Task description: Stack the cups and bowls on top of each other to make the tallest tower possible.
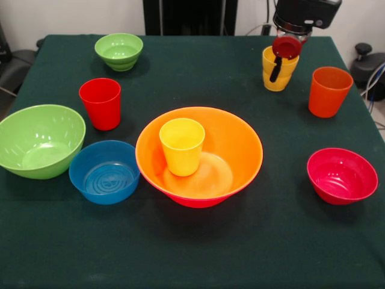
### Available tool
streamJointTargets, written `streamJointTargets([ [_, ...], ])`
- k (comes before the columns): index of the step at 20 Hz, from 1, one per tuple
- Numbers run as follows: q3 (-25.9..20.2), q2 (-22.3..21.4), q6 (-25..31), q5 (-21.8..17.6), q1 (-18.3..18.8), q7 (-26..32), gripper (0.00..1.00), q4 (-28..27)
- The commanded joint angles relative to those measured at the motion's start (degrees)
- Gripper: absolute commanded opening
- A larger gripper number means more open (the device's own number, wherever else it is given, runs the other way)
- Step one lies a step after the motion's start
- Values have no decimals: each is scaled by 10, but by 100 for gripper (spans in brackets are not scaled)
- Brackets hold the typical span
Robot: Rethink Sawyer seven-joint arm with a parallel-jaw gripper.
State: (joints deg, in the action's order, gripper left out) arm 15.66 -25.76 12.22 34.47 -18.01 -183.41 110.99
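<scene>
**Light, slick, stiff plastic: best taken by the rims**

Mid-tabletop (pixel 192 259): large orange bowl (pixel 231 144) nested in a pink bowl (pixel 198 202) that shows only as a sliver underneath. Makes the tower's base, with one yellow cup (pixel 182 146) upright inside.

At the left edge: medium-large green bowl (pixel 39 139), touching or just beside the small blue bowl (pixel 104 171).

Near the right edge: small red bowl (pixel 341 174).

Toward the far-left corner: small green bowl (pixel 119 51), with the red cup (pixel 100 102) nearer the middle.

Toward the far-right corner: orange cup (pixel 329 90) and second yellow cup (pixel 278 75), gripper (pixel 281 60) right at its mouth. Cannot tell whether the jaws are parted or closed on the cup wall.

Probably thin-walled and nearly weightless, rigid, glossy enough to slip. Tapered sides likely to squirt out of a side squeeze, so pinching the wall at the rim seems safest. Easy to tip once stacked high.
</scene>
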Motion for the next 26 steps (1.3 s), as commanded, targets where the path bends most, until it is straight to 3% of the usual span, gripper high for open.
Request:
streamJointTargets([
  [1,-66,11,2,0,9,-43,100,11],
  [2,-65,10,4,0,10,-43,0,11],
  [12,-60,10,27,-4,15,-35,0,4],
  [17,-32,21,39,-4,-6,-43,0,-19],
  [24,4,-20,127,-7,-15,-57,0,-50],
  [26,15,-24,126,-13,-10,-47,0,-61],
])
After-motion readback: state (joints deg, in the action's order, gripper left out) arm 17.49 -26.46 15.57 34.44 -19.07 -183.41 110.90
